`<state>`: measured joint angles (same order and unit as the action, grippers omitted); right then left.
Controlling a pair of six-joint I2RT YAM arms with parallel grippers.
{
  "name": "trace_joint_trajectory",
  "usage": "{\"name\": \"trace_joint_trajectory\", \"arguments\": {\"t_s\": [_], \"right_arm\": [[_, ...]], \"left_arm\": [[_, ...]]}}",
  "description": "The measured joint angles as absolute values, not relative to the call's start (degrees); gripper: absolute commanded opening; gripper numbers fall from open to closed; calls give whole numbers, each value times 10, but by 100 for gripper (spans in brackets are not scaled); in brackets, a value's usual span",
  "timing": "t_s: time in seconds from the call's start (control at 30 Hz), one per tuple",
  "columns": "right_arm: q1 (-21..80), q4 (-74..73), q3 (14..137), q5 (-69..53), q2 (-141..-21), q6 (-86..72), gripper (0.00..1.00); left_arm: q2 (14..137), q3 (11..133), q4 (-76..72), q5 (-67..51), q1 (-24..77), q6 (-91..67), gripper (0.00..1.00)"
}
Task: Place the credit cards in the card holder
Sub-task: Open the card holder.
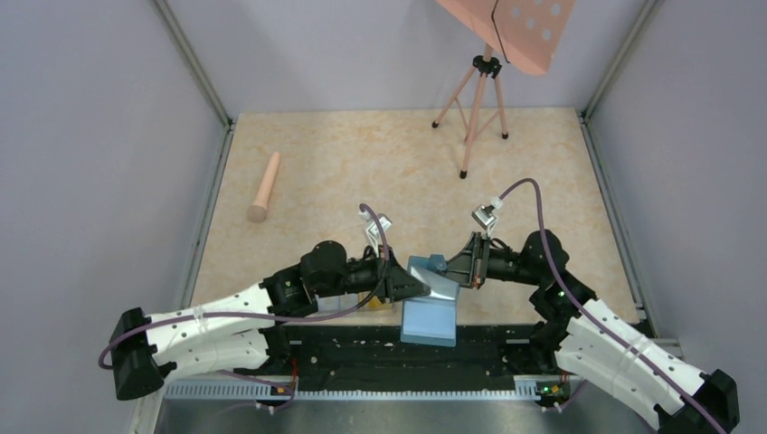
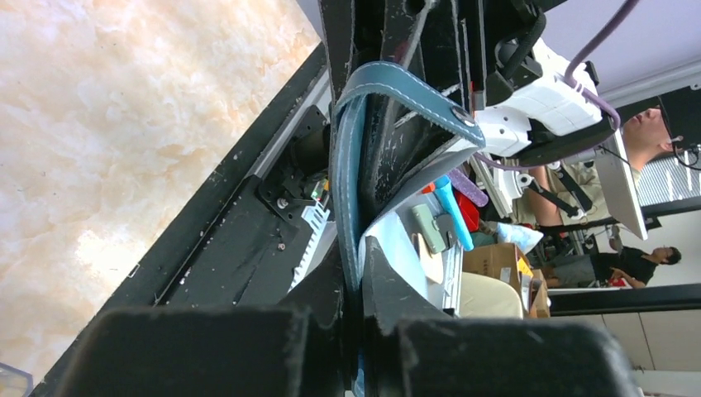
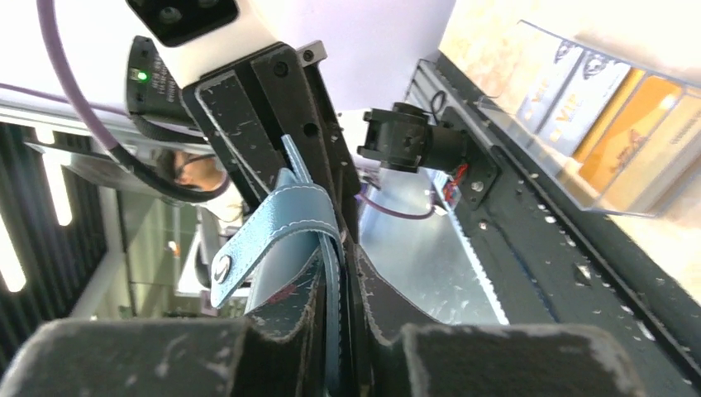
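The holder is off the bench, held between the two hands above the near edge. It is open: its teal upper part sits pinched between the hands, and a paler blue panel hangs down from there over the black rail.

The left hand comes in from the left. In its wrist view the fingers are closed narrow on the holder's teal edge, with the leather running up between them. The snap tab curls over at the top, its stud showing.

The right hand faces the left one from the other side. Its fingers are likewise clamped on a thin blue edge of the holder, and the tab folds down to the left.

The cards stand in a clear box on the bench, just beside the rail. Pale ones are at one end and orange ones at the other. None is in either hand.

Farther back a pink cylinder lies on the left of the bench. A tripod stands at the far edge.
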<state>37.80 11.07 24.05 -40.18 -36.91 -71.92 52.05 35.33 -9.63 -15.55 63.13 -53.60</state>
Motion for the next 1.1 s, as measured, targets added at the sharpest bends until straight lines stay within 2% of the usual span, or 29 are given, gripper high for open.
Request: {"name": "trace_joint_trajectory", "arguments": {"t_s": [0.03,0.1,0.3,0.43,0.5,0.77,1.1], "right_arm": [[378,109,241,-401,-369,-714,16],[378,77,251,-397,-370,-682,33],[376,-144,384,-329,-408,-525,70],[376,-221,434,-300,-422,-457,91],[376,-247,439,-291,-427,-435,98],[376,-306,442,-298,-444,-357,99],[378,-236,431,-432,-462,-332,99]], "left_arm": [[520,353,-95,-154,631,-537,0],[519,353,-85,-149,630,-538,0],[482,354,-19,-124,623,-540,0],[467,367,76,-100,617,-539,0],[474,390,150,-88,614,-537,0],[529,486,316,-90,609,-509,0],[590,510,265,-232,609,-475,0]]}}
